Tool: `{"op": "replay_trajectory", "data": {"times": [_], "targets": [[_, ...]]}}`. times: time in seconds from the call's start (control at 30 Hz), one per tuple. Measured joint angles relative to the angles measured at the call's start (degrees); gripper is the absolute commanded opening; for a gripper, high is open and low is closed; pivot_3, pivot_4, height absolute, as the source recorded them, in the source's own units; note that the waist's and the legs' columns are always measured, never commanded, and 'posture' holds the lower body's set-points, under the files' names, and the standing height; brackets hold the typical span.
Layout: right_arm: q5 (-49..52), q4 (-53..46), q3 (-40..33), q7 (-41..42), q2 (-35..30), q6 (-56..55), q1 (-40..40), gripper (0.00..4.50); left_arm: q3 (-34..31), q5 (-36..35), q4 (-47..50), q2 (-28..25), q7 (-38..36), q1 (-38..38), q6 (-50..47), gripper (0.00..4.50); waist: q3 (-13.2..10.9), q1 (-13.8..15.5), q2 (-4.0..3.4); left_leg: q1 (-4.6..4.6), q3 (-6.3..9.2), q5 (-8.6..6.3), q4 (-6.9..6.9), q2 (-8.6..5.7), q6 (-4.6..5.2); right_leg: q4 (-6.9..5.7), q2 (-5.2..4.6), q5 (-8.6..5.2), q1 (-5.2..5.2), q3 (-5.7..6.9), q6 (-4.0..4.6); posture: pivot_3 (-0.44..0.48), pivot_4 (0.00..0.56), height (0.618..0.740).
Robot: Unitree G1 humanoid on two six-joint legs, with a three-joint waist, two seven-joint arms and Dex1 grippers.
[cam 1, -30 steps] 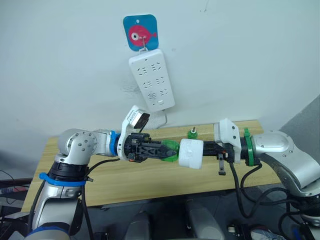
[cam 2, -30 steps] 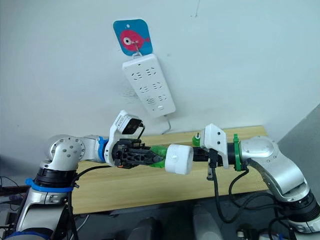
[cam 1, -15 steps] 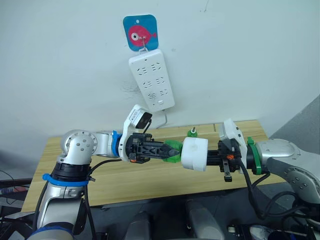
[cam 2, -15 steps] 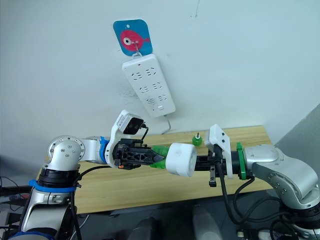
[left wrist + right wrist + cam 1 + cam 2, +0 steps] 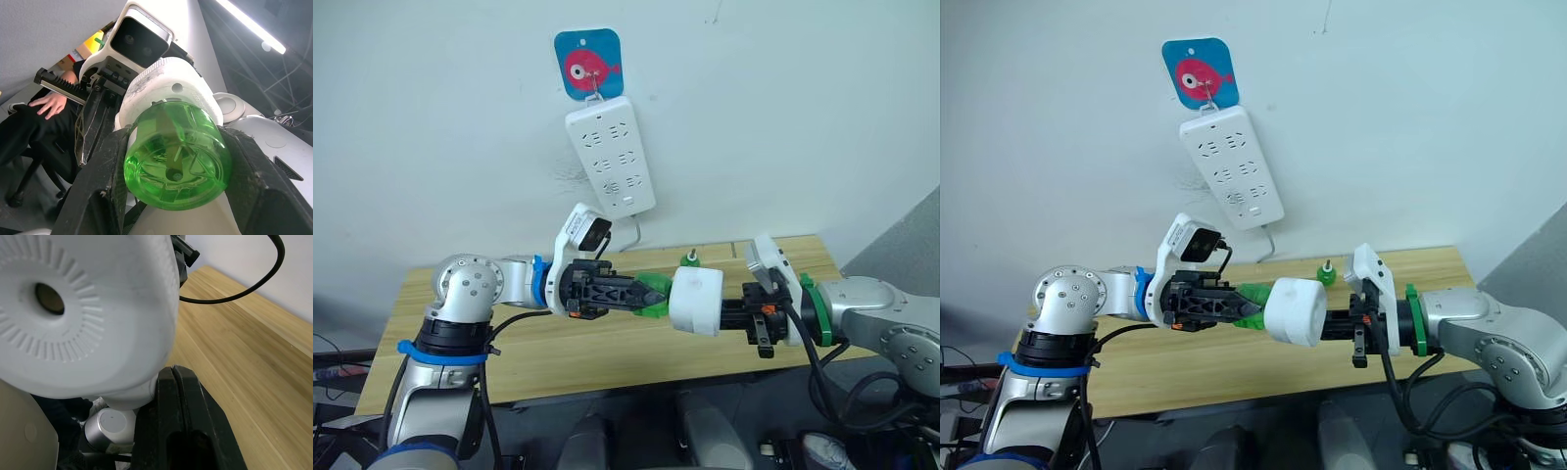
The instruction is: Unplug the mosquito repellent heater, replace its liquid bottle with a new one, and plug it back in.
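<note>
I should turn the green bottle (image 5: 651, 295) squarely on the heater's axis, not levering it sideways. My left fingers (image 5: 100, 196) are clamped on that bottle; my right fingers (image 5: 183, 431) grip the mosquito repellent heater (image 5: 696, 301), probably tightly. Both hang joined between them above the worktop (image 5: 578, 348).

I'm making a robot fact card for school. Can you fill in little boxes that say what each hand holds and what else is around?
left gripper: shut on the green bottle
right gripper: shut on the mosquito repellent heater
bottle and heater: meeting end to end, held above the wooden table
on table: another small green bottle, upright
on wall: white power strip hanging under a fish hook, nothing plugged in
</note>
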State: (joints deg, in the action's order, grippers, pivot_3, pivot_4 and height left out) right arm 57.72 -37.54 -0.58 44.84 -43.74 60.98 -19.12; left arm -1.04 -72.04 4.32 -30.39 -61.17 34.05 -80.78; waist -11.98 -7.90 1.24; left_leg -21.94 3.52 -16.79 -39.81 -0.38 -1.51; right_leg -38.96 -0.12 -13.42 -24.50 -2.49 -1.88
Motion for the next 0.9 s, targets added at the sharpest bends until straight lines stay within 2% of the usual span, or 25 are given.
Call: {"op": "replay_trajectory", "data": {"times": [0.13, 0.2, 0.23, 0.3, 0.37, 0.5, 0.67, 0.8, 0.9], "targets": [[-3.69, -1.03, 2.33, -1.32, -1.43, -1.07, -0.20, 0.00, 0.04, 0.82, 0.04, 0.39, 1.61, -0.13, 0.35, 2.26, 0.00, -0.01, 0.00, 0.01, -0.02, 0.00, 0.00, 0.00, 0.00, 0.00, 0.00, -0.01, 0.00, -0.01, -0.01, -0.205, 0.152, 0.740], [-9.13, -0.79, 4.96, -0.96, -3.91, -4.26, 0.16, 0.00, 0.02, 2.38, 0.18, 0.42, 2.55, -0.23, 1.98, 2.26, 0.00, 0.05, 0.00, 0.00, -0.04, 0.00, 0.00, -0.03, 0.00, 0.01, 0.00, -0.02, 0.00, -0.01, -0.03, -0.205, 0.152, 0.740], [-12.99, 0.01, 6.64, -0.57, -5.62, -7.17, 0.66, 0.17, 0.01, 3.66, 0.52, 0.39, 2.94, -0.37, 3.87, 2.26, 0.00, 0.08, 0.00, 0.00, -0.06, 0.00, -0.01, -0.03, 0.00, 0.03, -0.01, -0.02, 0.00, -0.01, -0.03, -0.204, 0.152, 0.740], [-21.74, 3.59, 9.66, 0.12, -8.96, -13.68, 2.56, 0.51, -0.07, 7.30, 1.95, 0.07, 3.00, -1.03, 8.73, 2.26, 0.00, 0.15, 0.01, 0.00, -0.27, 0.00, 0.00, -0.05, -0.01, 0.06, -0.02, -0.02, 0.01, -0.02, -0.04, -0.203, 0.151, 0.740], [-27.85, 8.34, 10.19, -0.16, -9.98, -18.30, 3.97, 1.19, 0.03, 10.31, 3.54, -0.10, 2.80, -2.11, 13.05, 2.26, 0.00, 0.14, 0.01, 0.01, -0.41, 0.00, 0.02, -0.04, -0.01, 0.07, -0.03, -0.02, 0.00, -0.12, -0.03, -0.199, 0.152, 0.740], [-31.00, 12.11, 4.39, -1.37, -10.24, -21.00, 7.67, 2.53, 1.71, 18.93, 9.12, -0.18, 1.45, -7.96, 25.59, 2.26, 0.01, 0.32, 0.00, 0.05, -0.43, 0.00, 0.14, 0.00, -0.02, 0.07, -0.03, -0.02, -0.01, -0.19, -0.03, -0.197, 0.155, 0.740], [-22.25, 8.31, -9.07, -3.52, -7.60, -12.27, 15.06, 4.44, 7.77, 35.37, 11.49, 1.41, -0.44, -18.30, 48.82, 2.26, 0.01, 0.88, 0.00, 0.04, -0.43, -0.01, 0.14, 0.03, -0.01, 0.09, -0.03, -0.01, 0.01, -0.26, -0.02, -0.210, 0.159, 0.740], [-5.83, 2.33, -19.72, -11.26, -0.15, -1.58, 19.93, 4.50, 8.75, 45.54, 9.15, 7.89, 2.23, -21.40, 67.63, 2.26, 0.02, 1.59, 0.00, 0.08, -0.47, -0.01, 0.09, 0.00, 0.01, 0.22, -0.01, -0.02, 0.20, -0.28, -0.03, -0.225, 0.161, 0.740], [13.97, -0.73, -23.44, -26.82, 7.32, -0.81, 25.13, 4.50, 9.13, 53.60, 3.70, 12.48, 6.71, -22.66, 82.12, 2.26, 0.07, 1.90, 0.01, 0.10, -0.43, -0.03, 0.09, 0.01, 0.04, 0.36, -0.01, -0.02, 0.35, -0.29, -0.03, -0.228, 0.161, 0.740]]}}
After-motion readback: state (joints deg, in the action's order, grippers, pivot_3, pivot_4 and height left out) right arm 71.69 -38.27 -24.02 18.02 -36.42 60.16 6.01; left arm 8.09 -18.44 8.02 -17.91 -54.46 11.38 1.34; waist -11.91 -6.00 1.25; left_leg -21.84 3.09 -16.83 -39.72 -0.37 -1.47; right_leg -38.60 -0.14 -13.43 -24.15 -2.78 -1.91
